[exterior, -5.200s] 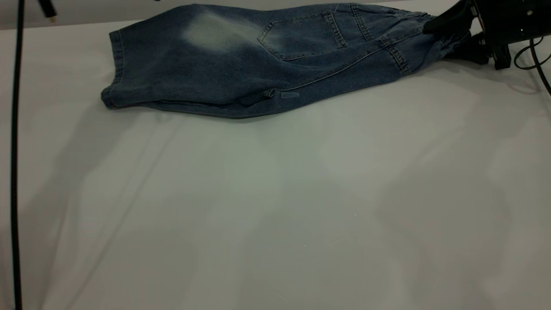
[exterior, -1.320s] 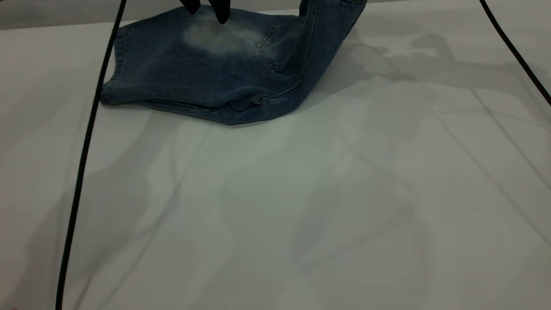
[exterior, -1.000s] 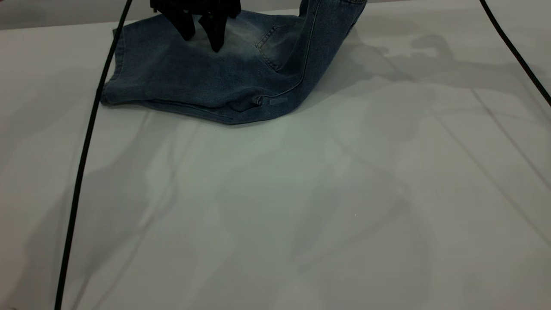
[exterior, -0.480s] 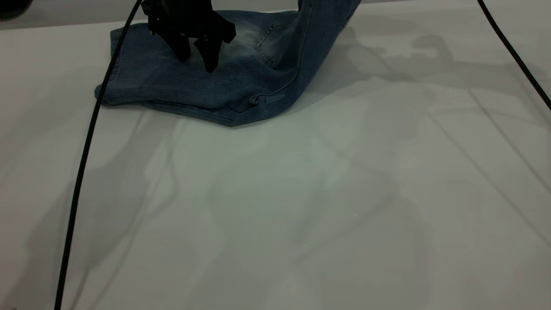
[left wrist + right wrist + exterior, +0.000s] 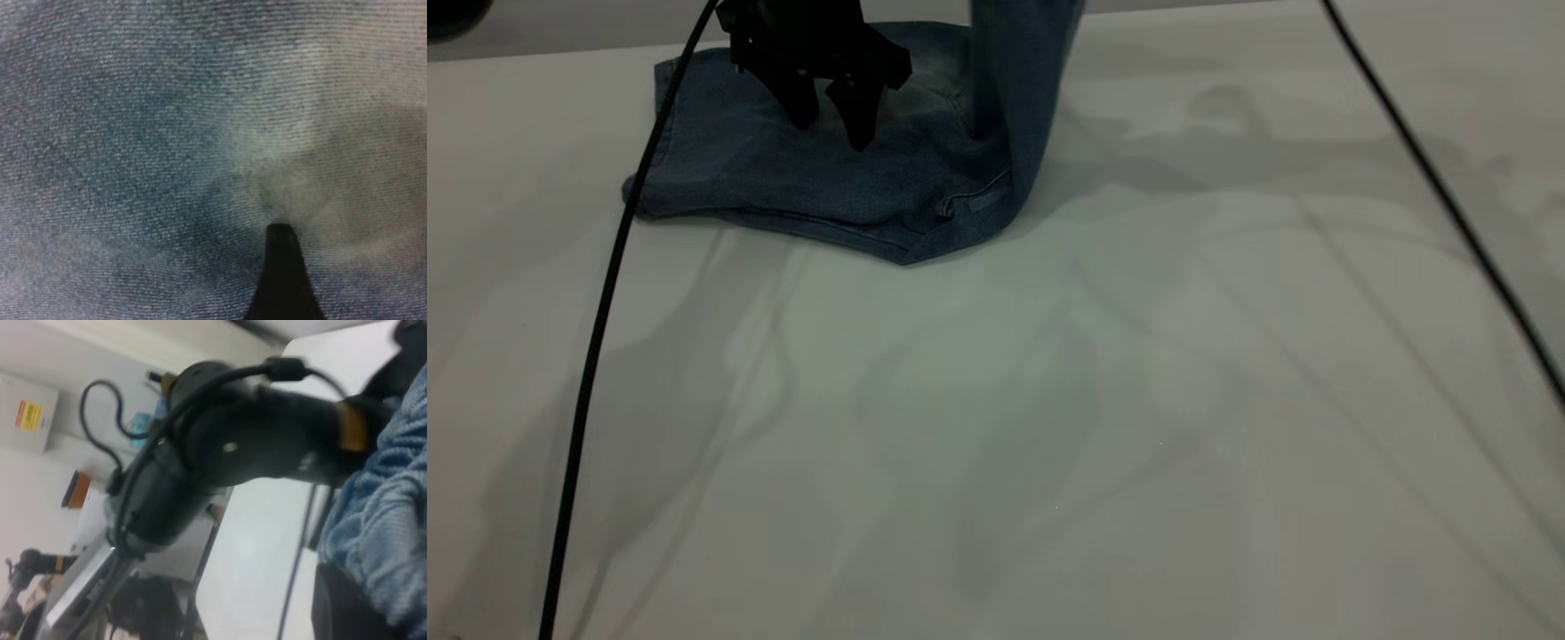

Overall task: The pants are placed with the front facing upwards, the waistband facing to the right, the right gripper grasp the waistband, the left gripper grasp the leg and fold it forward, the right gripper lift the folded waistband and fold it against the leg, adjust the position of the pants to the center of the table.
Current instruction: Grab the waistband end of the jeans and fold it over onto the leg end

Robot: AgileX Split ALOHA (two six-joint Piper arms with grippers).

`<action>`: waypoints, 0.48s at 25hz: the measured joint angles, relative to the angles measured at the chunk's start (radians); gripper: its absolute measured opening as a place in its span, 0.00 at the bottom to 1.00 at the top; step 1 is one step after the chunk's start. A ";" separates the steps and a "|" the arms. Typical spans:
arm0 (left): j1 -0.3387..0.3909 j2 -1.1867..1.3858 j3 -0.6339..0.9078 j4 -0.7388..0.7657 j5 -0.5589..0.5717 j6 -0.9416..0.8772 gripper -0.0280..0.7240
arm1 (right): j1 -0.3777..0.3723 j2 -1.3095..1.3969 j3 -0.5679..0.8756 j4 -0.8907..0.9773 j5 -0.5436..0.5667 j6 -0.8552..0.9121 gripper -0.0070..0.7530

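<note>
Pants [image 5: 827, 178]: soft, limp denim, drapes heavy; take hold at waistband. Left gripper [image 5: 829, 124] spread, pressing leg. Right gripper nearly closed, holding the pants' raised end.

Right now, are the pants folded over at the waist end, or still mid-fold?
Mid-fold. The pants have the waist end standing up out of frame; the left gripper presses the flat leg.

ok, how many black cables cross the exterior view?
2. The left cable runs down the left side, crossing in front of the pants near the left tool. The right cable slants down the right side above the table. More may lie outside the frame.
</note>
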 joint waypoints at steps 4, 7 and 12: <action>0.000 0.000 0.000 0.000 0.001 0.000 0.65 | 0.044 0.001 -0.040 0.001 -0.023 0.029 0.15; 0.000 0.000 0.000 0.003 0.001 0.000 0.65 | 0.056 0.002 -0.068 0.006 -0.032 0.048 0.15; 0.000 0.000 -0.018 0.006 0.008 0.000 0.65 | 0.061 0.002 -0.071 0.005 -0.039 0.048 0.15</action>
